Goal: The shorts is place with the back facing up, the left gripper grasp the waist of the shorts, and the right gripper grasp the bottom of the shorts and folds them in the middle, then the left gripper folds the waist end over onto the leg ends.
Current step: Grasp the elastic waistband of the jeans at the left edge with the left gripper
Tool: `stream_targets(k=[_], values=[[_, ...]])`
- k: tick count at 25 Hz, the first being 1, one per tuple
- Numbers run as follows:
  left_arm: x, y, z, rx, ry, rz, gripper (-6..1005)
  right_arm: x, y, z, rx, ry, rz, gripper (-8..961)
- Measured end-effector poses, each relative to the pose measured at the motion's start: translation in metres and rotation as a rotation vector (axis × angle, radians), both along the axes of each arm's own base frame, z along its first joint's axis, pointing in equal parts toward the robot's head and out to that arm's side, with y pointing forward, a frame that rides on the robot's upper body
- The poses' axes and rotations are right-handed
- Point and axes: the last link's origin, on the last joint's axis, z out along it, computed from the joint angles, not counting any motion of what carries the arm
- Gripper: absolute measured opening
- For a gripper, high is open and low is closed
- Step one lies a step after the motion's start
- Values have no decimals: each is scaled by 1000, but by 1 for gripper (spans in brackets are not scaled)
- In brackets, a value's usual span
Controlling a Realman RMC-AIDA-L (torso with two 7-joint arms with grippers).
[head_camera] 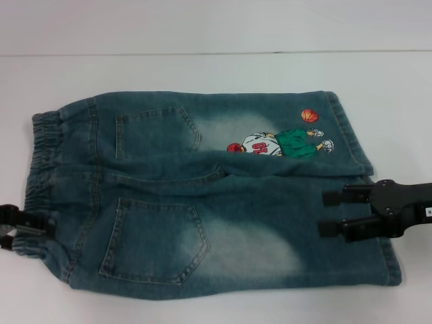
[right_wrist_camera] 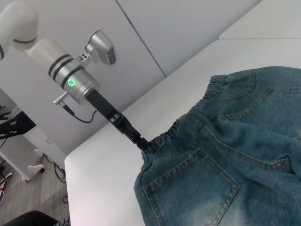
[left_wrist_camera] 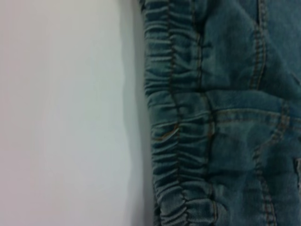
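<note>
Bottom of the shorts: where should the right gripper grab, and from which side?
Grip the near leg's hem, coming in flat from the robot's right. The bottom of the shorts faces that way, and the right gripper already sits open over that hem edge.

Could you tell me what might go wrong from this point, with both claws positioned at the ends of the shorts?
1. The left claw meets the waist only at its near corner, so the gathered elastic may slip out or lift unevenly.
2. The right claw sits open over the bottom of the shorts, above the near leg only; closing there may catch one layer.
3. The ridge between the pockets of the shorts could skew the fold.
</note>
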Motion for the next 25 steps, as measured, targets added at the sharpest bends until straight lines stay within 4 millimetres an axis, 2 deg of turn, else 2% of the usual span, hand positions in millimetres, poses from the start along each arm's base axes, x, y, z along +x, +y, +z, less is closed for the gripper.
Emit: stream_targets(k=[4, 15, 25], values=[[4, 3, 0, 13, -23, -19, 871, 0, 0, 0, 2, 1, 1, 947], [4, 2, 0, 13, -34, -55, 659, 1, 0, 1, 12, 2, -3, 946], [1, 2, -3, 28, -30, -51, 277, 1, 1, 1, 15, 1, -2, 946]])
